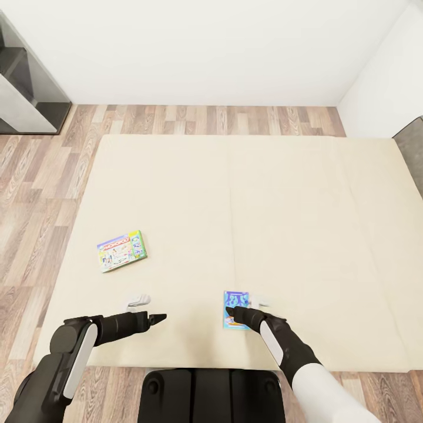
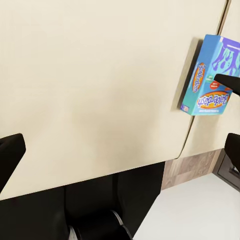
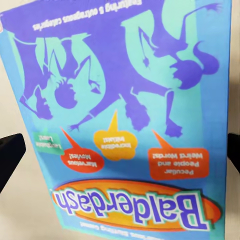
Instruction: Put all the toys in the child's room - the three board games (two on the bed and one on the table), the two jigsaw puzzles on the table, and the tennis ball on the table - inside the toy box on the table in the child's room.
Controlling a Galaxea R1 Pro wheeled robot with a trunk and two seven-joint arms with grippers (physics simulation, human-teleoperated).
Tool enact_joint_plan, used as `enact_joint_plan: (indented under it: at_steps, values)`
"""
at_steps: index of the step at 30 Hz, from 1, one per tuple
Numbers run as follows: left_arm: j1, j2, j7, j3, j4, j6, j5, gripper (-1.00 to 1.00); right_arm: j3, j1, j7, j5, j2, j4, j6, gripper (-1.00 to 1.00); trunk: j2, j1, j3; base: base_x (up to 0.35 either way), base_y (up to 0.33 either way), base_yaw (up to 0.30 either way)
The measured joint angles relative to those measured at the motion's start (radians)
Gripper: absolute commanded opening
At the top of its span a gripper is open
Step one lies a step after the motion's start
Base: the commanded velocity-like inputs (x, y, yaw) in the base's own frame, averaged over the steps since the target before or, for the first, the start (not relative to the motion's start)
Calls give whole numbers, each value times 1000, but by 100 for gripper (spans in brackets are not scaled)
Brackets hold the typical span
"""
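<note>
Right gripper (image 1: pixel 235 312) hangs over the lower edge of the blue Balderdash box (image 1: pixel 236 309), lower centre of the head view, near the front edge of the bed (image 1: pixel 247 194); in the right wrist view the box (image 3: pixel 120 115) lies flat between the two dark fingertips (image 3: pixel 10 152), so the jaws stand spread, nothing pinched yet. Step in hand looks like picking up this box; it is thin and flat on a soft mattress, so the robot should likely come at one edge, straddle the narrow side, press down a little and close squarely, or the box may skid or tip. Left gripper (image 1: pixel 157 318) sits at lower left over bare mattress, jaws apart and empty; the left wrist view shows the box (image 2: pixel 207 75) at its right. Second board game, the pale Monopoly box (image 1: pixel 121 251), lies mid-left on the bed, well apart; toy box out of frame.
</note>
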Motion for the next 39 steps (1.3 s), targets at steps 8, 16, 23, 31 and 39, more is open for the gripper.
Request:
enact_joint_plan:
  at_steps: [8, 16, 23, 31, 39]
  values:
    - [0, 0, 0, 0, 0, 0, 0, 100, 0, 0, 0, 0, -1, 0, -1, 100, 0, 0, 0, 0, 0, 0]
    - [0, 0, 0, 0, 0, 0, 0, 100, 0, 0, 0, 1, -1, 0, -1, 100, 0, 0, 0, 0, 24, 0]
    - [0, 0, 0, 0, -1, 0, 0, 100, 0, 1, 0, 0, 0, 0, -1, 100, 0, 0, 0, 0, 94, 0]
    - [0, 0, 0, 0, 0, 0, 0, 100, 0, 0, 0, 0, 0, 0, -1, 100, 0, 0, 0, 0, 8, 0]
    - [0, 0, 0, 0, 0, 0, 0, 100, 0, 0, 0, 0, 1, 1, -1, 100, 0, 0, 0, -40, 60, 0]
